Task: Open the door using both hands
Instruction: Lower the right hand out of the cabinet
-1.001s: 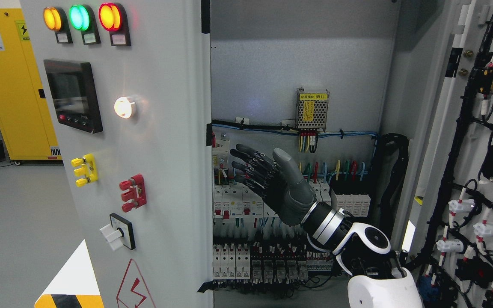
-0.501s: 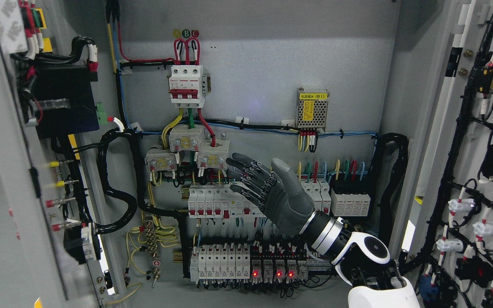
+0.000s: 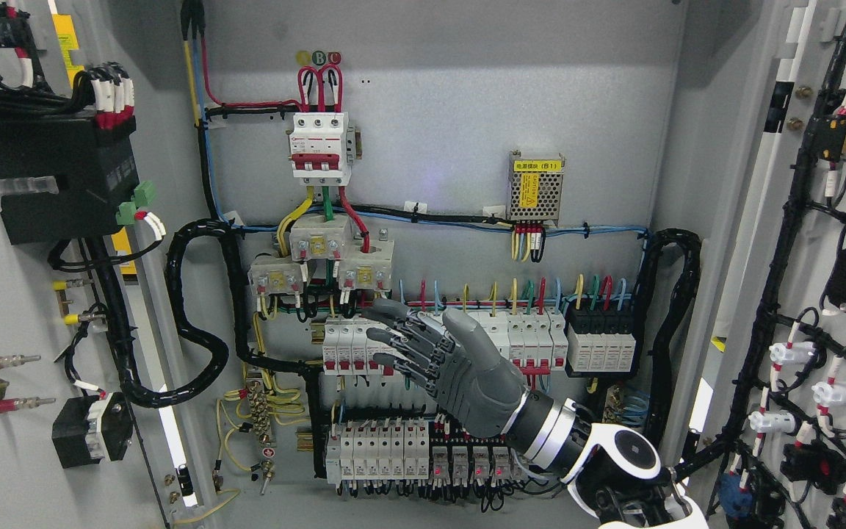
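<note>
Swung further out than half a second ago, the left door (image 3: 34,308) now stands wide open at the picture's left, its inner face turned to the camera with a black box (image 3: 56,184), wire bundles and small terminals fixed to it. A second ago this door still covered the left half of the cabinet. The right robot hand (image 3: 438,367) has dropped a little lower and further left in that time; its arm comes in from the lower right. Its fingers (image 3: 393,338) are spread and nearly straight, holding nothing, raised in front of the row of white breakers (image 3: 526,342) inside the cabinet. Whether it touches them cannot be told. The right door (image 3: 834,279) also stands open at the picture's right edge, showing black cables and white connectors. Between the doors the cabinet's grey back panel (image 3: 452,110) carries a red-and-white breaker (image 3: 320,147) and a small metal power supply (image 3: 537,187).
</note>
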Available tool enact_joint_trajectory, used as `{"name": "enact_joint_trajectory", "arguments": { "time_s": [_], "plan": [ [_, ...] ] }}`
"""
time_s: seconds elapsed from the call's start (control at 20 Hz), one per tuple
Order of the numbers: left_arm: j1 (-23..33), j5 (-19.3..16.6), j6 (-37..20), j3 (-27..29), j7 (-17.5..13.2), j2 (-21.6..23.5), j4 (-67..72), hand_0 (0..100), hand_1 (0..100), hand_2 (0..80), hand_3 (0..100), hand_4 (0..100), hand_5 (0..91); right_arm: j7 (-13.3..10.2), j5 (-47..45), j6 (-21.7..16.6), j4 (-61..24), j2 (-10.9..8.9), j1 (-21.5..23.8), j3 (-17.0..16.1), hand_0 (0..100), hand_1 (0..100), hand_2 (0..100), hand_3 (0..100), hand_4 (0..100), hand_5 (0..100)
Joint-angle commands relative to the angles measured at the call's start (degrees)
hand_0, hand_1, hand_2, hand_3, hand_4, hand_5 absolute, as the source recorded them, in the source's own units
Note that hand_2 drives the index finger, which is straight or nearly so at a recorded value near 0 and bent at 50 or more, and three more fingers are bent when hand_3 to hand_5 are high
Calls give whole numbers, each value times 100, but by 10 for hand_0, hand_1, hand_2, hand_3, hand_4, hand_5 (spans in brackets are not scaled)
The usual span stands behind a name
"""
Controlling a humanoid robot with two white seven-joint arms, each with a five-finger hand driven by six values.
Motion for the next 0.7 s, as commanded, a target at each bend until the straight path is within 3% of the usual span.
{"name": "enact_joint_trajectory", "arguments": {
  "time_s": [0.0, 0.4, 0.65],
  "plan": [
    [0, -4, -1, 0, -4, 1, 0, 0, 0, 0, 12, 0, 0, -26, -75, -1, -716, -176, 393, 878, 214, 67, 0, 0, 0, 0],
    [0, 5, -1, 0, -4, -7, -9, 0, 0, 0, 10, 0, 0, -35, -75, -19, -1367, -185, 964, 1863, 214, 68, 0, 0, 0, 0],
    [0, 5, -1, 0, -4, -7, -9, 0, 0, 0, 9, 0, 0, -96, -75, -36, -1473, -62, 1220, 2364, 214, 69, 0, 0, 0, 0]
  ]
}}
